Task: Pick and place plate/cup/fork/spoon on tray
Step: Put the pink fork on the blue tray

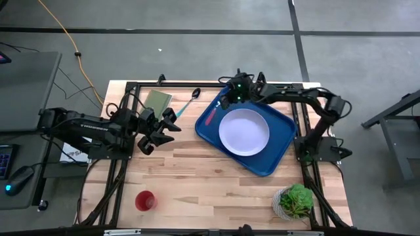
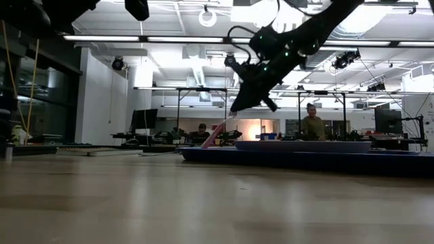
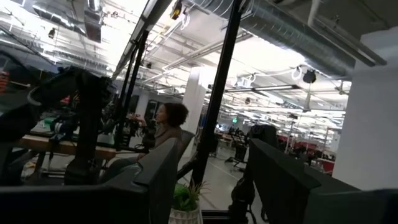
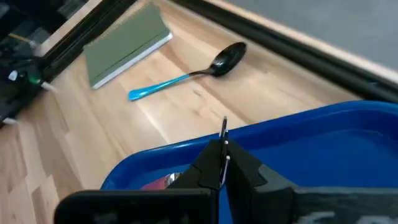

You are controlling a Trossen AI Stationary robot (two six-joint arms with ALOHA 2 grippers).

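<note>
The blue tray [image 1: 279, 154] lies at the table's centre right with the pale plate [image 1: 244, 131] on it. My right gripper [image 1: 228, 99] hangs over the tray's far left corner, shut on the fork [image 1: 211, 117], whose pink handle slants down. The teal-handled spoon [image 4: 186, 76] lies on the wood beside the tray. The red cup [image 1: 145, 200] stands upright near the front edge, left of centre. My left gripper [image 1: 167, 128] is raised left of the tray, open, with nothing between its fingers [image 3: 155, 177]. My right gripper pinches the fork's metal end between its two shut fingers; a thin silver sliver [image 4: 224, 127] sticks out past the fingertips. The fingers slant down from the table's right. The pink handle [image 2: 217, 130] hangs slanting below them toward the tray's rim; whether its end touches, I cannot tell.
A flat olive-green rectangle [image 1: 157, 99] lies at the far edge, left of the spoon. A potted plant [image 1: 295, 202] stands at the front right corner. Bare wood spreads between the cup and the tray. People sit in the room beyond the table [image 2: 312, 123].
</note>
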